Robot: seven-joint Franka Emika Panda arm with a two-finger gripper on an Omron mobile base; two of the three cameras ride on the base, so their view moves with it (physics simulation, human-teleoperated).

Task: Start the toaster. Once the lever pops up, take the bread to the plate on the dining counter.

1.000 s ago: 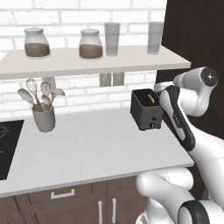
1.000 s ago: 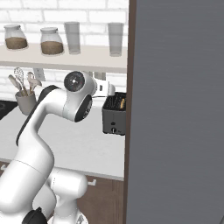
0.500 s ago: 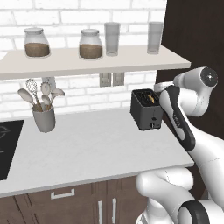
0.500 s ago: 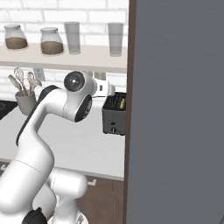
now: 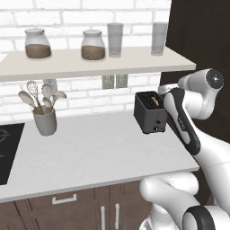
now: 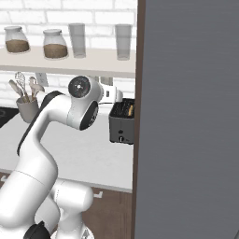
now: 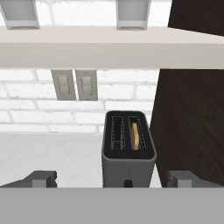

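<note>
**Fingers spread wide before the toaster**

No brand, label or other writing can be read anywhere. The gripper [image 7: 111, 179] hangs with its fingers [image 7: 41, 178] spread far apart, holding nothing. The toaster [image 7: 128, 151] stands between and just beyond the two tips, clear of both, on the grey-white worktop [image 5: 94, 152]. The bread [image 7: 136, 135] sits upright in the slot nearer the right finger. Two wall switches [image 7: 75, 84] lie above the left finger. Nothing has moved since the earlier frames.

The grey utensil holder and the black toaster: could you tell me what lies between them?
Only bare white worktop between holder and toaster, in the left base view.
</note>
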